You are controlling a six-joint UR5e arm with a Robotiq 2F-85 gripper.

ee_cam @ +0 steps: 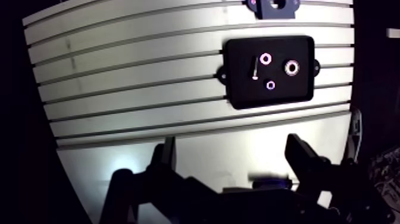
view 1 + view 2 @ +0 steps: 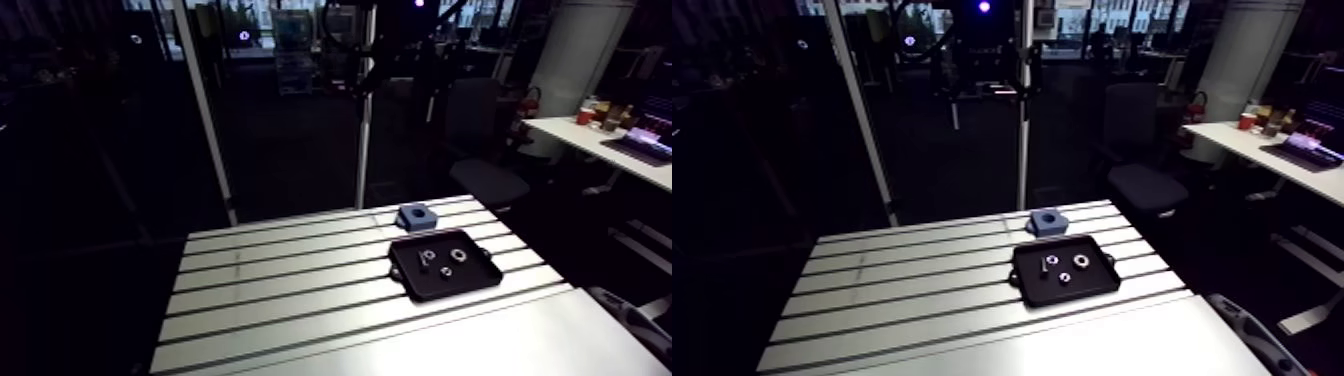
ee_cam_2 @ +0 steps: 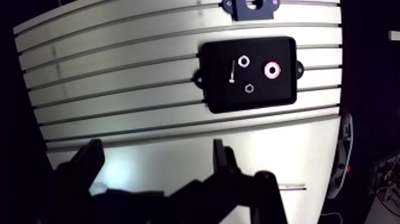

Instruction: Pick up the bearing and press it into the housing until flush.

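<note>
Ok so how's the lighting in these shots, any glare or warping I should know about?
Wrist view: the table glares near-white and its slots bow from the wide lens; the open hand is a dark silhouette; the metal rings in the black tray glint. Arm view: dim overall, the table's near edge washed out, the blue housing small but readable.

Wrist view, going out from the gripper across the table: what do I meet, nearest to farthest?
Open gripper → bare table → black tray: smallest ring first, then the largest ring, likely the bearing → blue housing at the far edge. The screw and third ring overlap in depth, so omitted.
</note>
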